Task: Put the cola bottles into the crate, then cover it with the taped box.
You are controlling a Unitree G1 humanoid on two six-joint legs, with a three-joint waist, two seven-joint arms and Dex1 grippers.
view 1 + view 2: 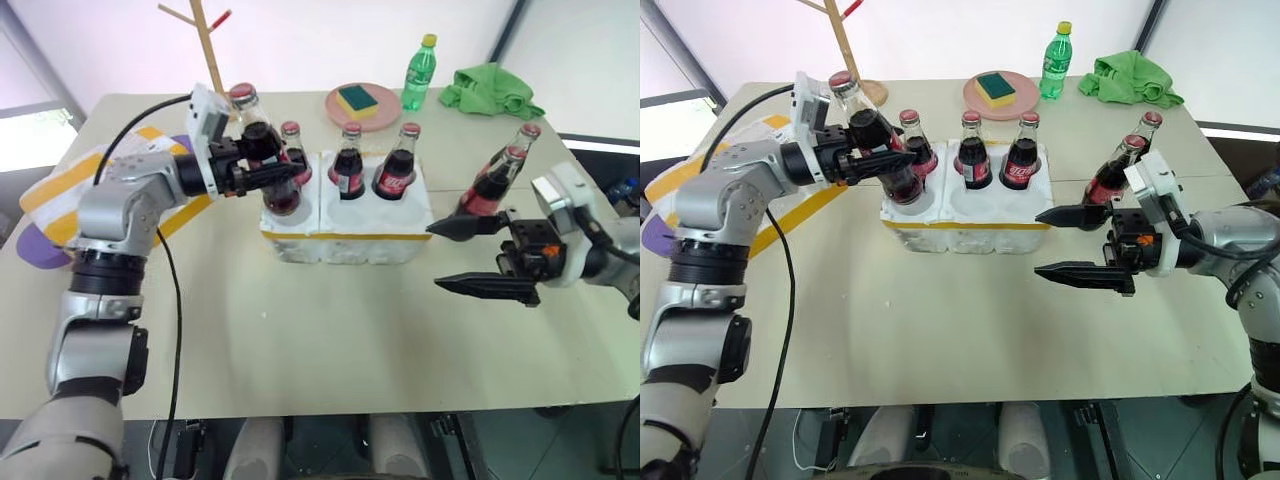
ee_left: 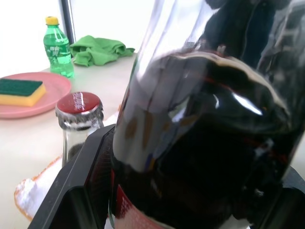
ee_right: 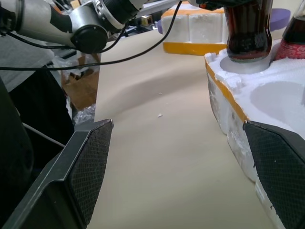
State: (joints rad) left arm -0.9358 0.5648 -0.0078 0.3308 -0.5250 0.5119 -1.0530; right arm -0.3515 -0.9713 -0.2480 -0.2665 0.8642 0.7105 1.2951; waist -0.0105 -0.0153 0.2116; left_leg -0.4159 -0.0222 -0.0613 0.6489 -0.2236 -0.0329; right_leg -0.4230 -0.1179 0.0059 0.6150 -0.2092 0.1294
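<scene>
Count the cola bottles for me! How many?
6: one in the left end effector, three in the crate at, two right of it.

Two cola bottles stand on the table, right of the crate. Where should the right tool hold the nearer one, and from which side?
Probably at the wide labelled body of the nearer bottle, not its thin neck. It stands upright, so come level from the near side: the other bottle is behind it, the crate to its left.
</scene>
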